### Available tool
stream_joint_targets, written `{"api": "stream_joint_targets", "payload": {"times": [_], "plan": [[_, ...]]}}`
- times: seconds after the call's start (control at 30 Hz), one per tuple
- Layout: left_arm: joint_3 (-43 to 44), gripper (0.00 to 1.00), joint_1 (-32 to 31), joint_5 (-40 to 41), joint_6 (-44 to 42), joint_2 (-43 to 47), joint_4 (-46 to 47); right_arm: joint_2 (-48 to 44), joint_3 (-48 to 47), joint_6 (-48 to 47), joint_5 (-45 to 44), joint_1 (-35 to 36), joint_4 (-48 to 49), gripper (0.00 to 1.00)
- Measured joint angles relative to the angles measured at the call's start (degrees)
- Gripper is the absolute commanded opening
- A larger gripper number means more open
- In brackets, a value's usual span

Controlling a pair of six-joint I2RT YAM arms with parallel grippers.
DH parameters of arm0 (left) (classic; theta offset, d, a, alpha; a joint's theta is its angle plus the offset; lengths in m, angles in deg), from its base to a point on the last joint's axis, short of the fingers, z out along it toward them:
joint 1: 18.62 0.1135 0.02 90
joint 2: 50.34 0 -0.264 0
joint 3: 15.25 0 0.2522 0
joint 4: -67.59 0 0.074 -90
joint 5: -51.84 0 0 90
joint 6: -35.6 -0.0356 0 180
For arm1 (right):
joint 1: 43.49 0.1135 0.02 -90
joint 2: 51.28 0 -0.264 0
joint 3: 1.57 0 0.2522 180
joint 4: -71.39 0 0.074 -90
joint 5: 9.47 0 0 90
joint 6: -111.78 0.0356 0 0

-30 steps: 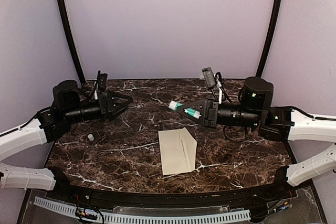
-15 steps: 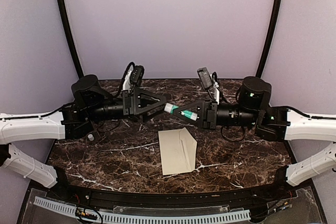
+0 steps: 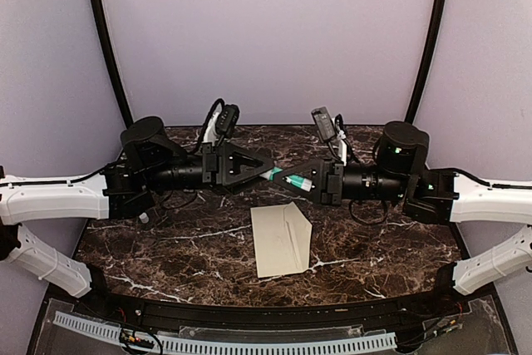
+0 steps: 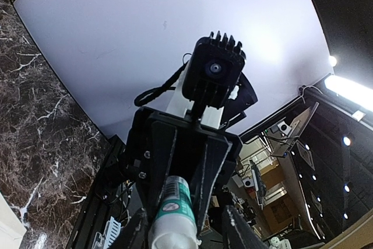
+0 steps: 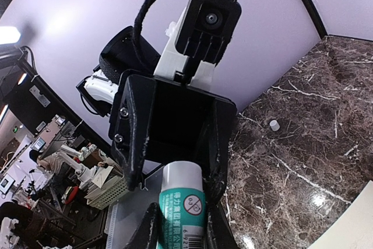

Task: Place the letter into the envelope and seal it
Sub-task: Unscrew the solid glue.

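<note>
The cream envelope (image 3: 281, 239) lies flat on the marble table (image 3: 191, 255), flap side up. The letter does not show as a separate sheet. Above the table my right gripper (image 3: 289, 178) is shut on a teal-and-white glue stick (image 3: 293, 179), held level and pointing left. In the right wrist view the stick (image 5: 182, 202) sits between my right gripper's (image 5: 182, 232) fingers. My left gripper (image 3: 271, 170) faces it from the left. Its jaws stand round the stick's white end (image 4: 173, 211). A gap shows beside one finger (image 4: 234, 228), so it is open.
A small white cap (image 3: 143, 218) stands on the table at the left, also in the right wrist view as a white cap (image 5: 274, 125). Black curved posts (image 3: 108, 47) rise at the back corners. A perforated white strip (image 3: 224, 343) runs along the near edge.
My left arm swung right from the table's left side to meet the right gripper, and its jaws narrowed round the glue stick's white end. The right arm edged slightly left.
</note>
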Motion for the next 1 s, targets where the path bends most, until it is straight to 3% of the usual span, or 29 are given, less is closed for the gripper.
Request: {"api": "stream_joint_targets", "payload": {"times": [0.53, 0.57, 0.73, 1.0], "plan": [[0.5, 0.08, -0.3, 1.1, 0.3, -0.9, -0.8, 0.0, -0.2, 0.2, -0.8, 0.1, -1.0, 0.0], [0.5, 0.08, -0.3, 1.1, 0.4, -0.9, -0.9, 0.0, -0.2, 0.2, -0.9, 0.1, -1.0, 0.0], [0.5, 0.35, -0.3, 1.2, 0.8, -0.9, -0.8, 0.0, -0.2, 0.2, -1.2, 0.1, -1.0, 0.0], [0.5, 0.4, -1.0, 0.6, 1.6, -1.0, -1.0, 0.0, -0.2, 0.2, -1.6, 0.3, -0.7, 0.0]]}}
